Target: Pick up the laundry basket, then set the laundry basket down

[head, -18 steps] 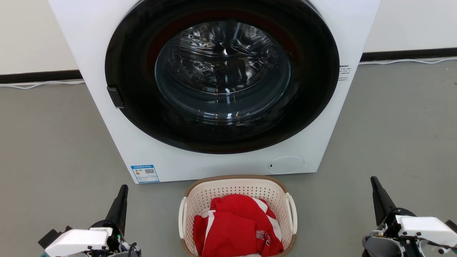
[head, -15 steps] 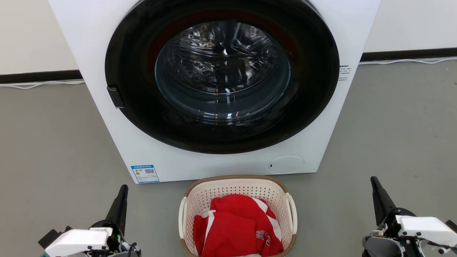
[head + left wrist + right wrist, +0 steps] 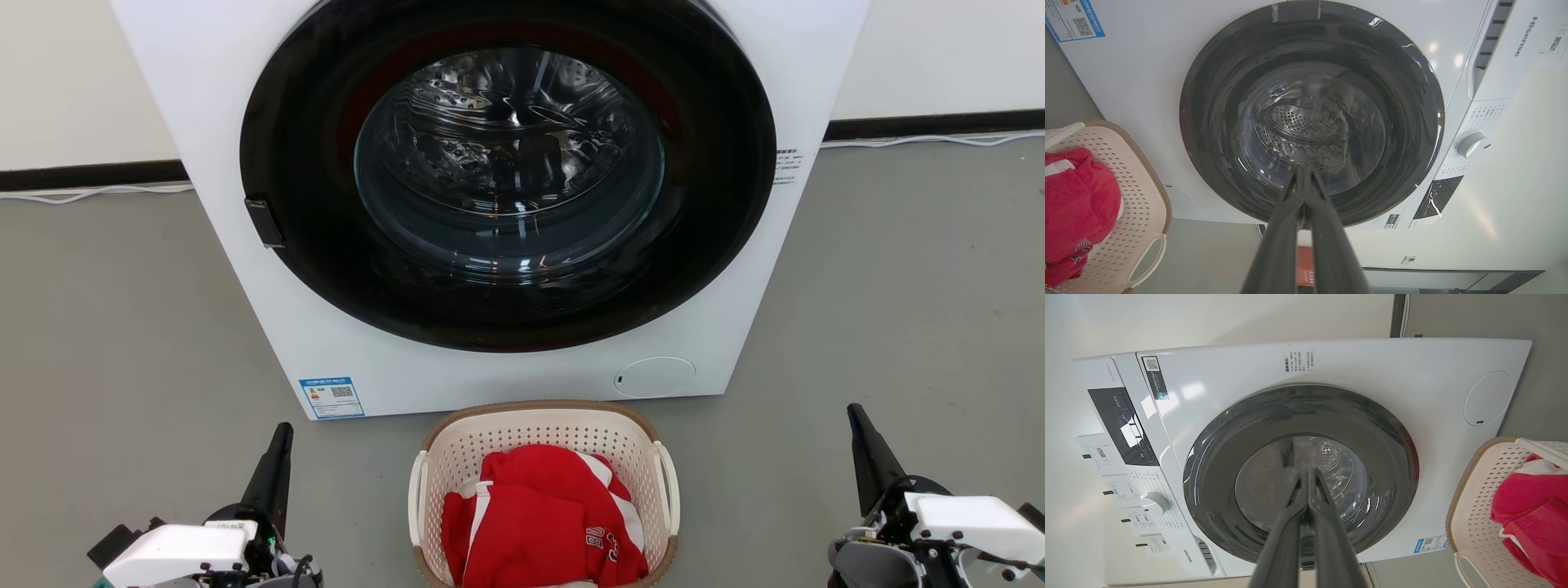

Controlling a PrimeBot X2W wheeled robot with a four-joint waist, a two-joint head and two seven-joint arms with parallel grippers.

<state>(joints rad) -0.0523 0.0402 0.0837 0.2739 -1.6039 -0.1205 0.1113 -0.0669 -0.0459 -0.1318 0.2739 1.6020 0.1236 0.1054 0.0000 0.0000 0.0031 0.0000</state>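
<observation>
The laundry basket (image 3: 540,426) with its red garment (image 3: 539,523) sits on the floor (image 3: 122,327) before the washing machine (image 3: 522,377), untouched between the clenched, empty left tool (image 3: 282,437) and right tool (image 3: 857,418), so pickup looks unstarted and each must open toward a side handle (image 3: 417,498).

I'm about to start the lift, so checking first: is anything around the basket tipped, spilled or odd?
Nothing stands out. The laundry basket sits upright on the floor before the closed washing machine, red garment inside, nothing spilled.
</observation>
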